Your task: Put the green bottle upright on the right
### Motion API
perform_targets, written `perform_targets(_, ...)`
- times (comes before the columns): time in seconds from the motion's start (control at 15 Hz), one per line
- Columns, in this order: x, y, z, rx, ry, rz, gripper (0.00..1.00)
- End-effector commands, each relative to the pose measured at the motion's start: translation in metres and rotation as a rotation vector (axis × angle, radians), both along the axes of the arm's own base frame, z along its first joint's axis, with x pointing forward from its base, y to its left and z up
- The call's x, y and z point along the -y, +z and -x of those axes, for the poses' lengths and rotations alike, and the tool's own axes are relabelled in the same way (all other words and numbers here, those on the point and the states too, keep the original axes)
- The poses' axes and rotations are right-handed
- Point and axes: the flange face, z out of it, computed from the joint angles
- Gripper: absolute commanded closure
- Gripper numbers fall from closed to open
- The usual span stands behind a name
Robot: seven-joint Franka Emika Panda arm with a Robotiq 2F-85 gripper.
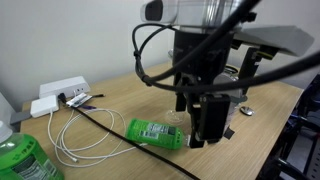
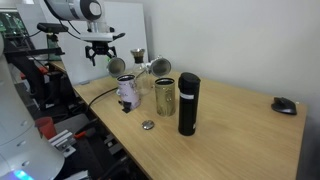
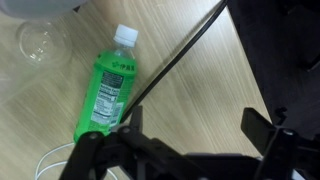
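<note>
The green bottle [image 3: 108, 90] lies on its side on the wooden table, with its pale cap [image 3: 124, 36] pointing away in the wrist view. In an exterior view the green bottle [image 1: 155, 133] lies just beside my gripper [image 1: 205, 135]. My gripper [image 3: 195, 125] is open and empty. It hovers over bare table beside the bottle and does not touch it. A black cable [image 3: 175, 60] runs diagonally past the bottle. In an exterior view my gripper [image 2: 103, 50] hangs above the table's far end, and the green bottle is hidden there.
A larger translucent green bottle [image 1: 20, 160] stands at the near corner. A white power strip [image 1: 60, 92] and white cables [image 1: 75, 140] lie behind it. A black flask [image 2: 188, 103], a tin can [image 2: 163, 95], a glass carafe [image 2: 127, 90] and a mouse [image 2: 285, 105] are on the table.
</note>
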Motion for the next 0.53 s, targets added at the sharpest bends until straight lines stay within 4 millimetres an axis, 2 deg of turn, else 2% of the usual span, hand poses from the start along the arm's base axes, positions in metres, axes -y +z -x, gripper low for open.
perform_targets(0.0,-0.001,-0.019,0.004,0.013,-0.031,0.026,0.0)
perform_targets(0.33,0.003,-0.056,0.012,-0.009,-0.011,0.04,0.0)
perform_targets(0.4,0.002,-0.049,0.011,-0.021,-0.028,0.054,0.0)
perform_targets(0.47,0.002,-0.054,0.012,-0.025,-0.026,0.053,0.0)
